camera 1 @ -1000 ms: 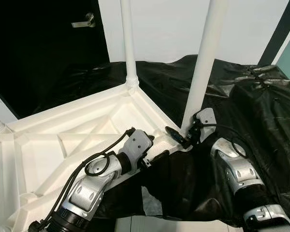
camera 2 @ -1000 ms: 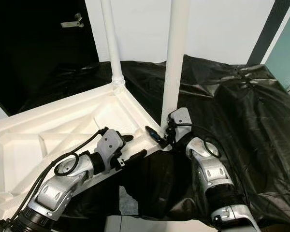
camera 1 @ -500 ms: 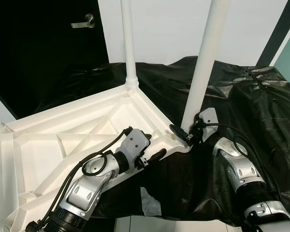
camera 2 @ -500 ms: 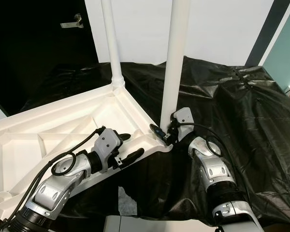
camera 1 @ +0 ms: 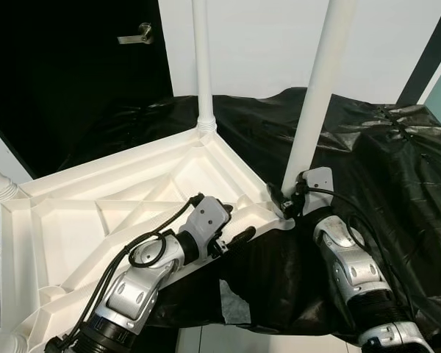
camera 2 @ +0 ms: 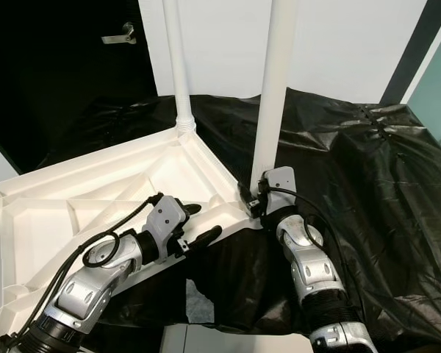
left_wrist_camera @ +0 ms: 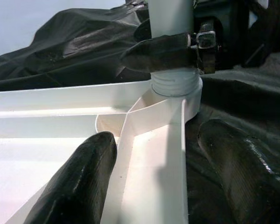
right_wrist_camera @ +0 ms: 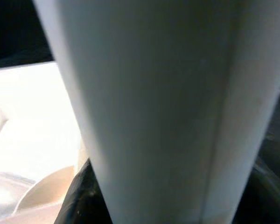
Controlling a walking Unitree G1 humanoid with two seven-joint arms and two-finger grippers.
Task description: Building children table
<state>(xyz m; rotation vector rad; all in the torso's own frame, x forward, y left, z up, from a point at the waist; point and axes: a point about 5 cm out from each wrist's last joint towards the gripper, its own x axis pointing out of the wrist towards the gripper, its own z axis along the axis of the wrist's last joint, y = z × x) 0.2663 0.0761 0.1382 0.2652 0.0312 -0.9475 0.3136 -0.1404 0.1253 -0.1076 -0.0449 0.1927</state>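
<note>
White table top (camera 1: 95, 220) and legs (camera 1: 317, 95); glossy black sheet (camera 1: 397, 169); possibly teal wall (camera 2: 435, 88).

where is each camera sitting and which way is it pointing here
Head stereo pair: looks forward and down at the upturned white tabletop; both silver arms show.
Left wrist view: looks along the left gripper, whose open fingers straddle the tabletop's rim, toward the near leg.
Right wrist view: pressed close to that leg.
Shared: both wrist views see the near leg; the right gripper grips it.

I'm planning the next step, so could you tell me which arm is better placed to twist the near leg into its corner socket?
The right. The right gripper is already closed around the near leg at its base, while the left gripper straddles the tabletop edge.
</note>
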